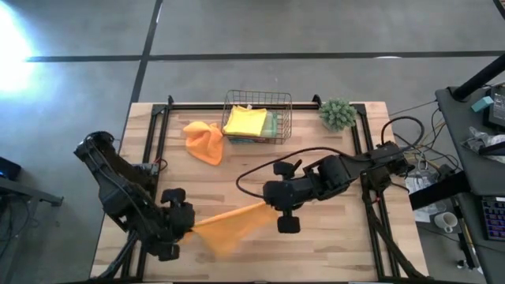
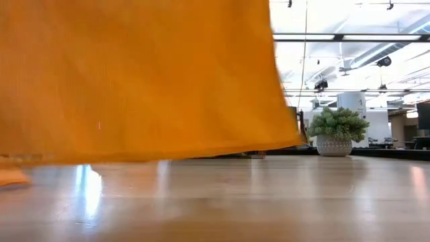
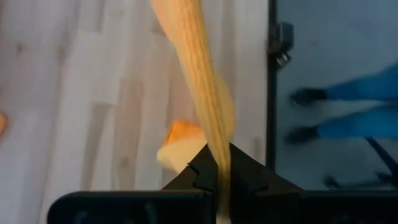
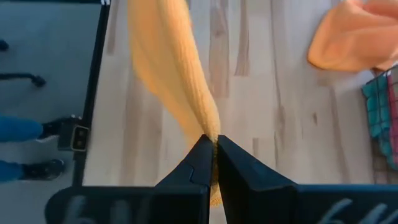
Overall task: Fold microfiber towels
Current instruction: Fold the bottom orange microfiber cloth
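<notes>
**Orange towel stretched between both grippers**

We see a wire basket (image 1: 257, 117) at the table's (image 1: 331, 244) far edge, holding a yellow towel (image 1: 245, 120) on top of teal cloth. A second orange towel (image 1: 203, 140) lies crumpled just left of it; a small plant (image 1: 338, 113) stands near the far right corner. In the low view the hanging towel (image 2: 134, 77) blocks most of the room. The left gripper (image 1: 186, 226) and right gripper (image 1: 271, 204) are both clamped on opposite ends of the orange towel (image 1: 230, 227), held above the near edge. The table is pale wood; a person's legs (image 3: 348, 109) stand on the grey floor beside it.
</notes>
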Available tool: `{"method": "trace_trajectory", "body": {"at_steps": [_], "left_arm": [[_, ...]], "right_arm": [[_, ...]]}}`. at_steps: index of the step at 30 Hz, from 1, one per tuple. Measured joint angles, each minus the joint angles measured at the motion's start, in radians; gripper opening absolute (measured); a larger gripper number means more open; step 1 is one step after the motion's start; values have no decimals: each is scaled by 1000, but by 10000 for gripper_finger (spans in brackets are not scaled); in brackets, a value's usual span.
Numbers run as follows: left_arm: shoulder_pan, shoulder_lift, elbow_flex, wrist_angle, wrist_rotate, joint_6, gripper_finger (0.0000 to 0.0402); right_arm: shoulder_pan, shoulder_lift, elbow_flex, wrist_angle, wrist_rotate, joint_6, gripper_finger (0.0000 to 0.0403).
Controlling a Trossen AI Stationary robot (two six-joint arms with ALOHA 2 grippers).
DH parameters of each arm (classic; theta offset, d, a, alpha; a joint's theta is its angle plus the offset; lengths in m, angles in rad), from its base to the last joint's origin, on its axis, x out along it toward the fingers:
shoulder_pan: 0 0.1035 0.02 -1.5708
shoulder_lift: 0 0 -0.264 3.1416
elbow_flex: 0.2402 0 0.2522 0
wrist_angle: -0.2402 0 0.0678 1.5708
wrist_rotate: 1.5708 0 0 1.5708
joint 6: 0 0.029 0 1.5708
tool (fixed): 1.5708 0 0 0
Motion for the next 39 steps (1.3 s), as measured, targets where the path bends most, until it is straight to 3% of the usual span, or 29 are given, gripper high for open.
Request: {"method": "trace_trajectory", "body": {"at_steps": [5,9,15,21,39], "left_arm": [[45,-17,10,-17,191,4,1],[59,-16,10,-86,227,49,1],[90,-13,4,-269,194,76,1],[99,-11,2,-283,152,130,1],[98,-16,-56,-282,161,144,0]], "right_arm": [[12,-14,0,-6,7,88,8],[20,-16,0,-19,24,143,8],[22,14,-8,-53,28,198,8],[29,46,-9,-67,50,248,8],[48,38,53,-170,131,347,8]]}}
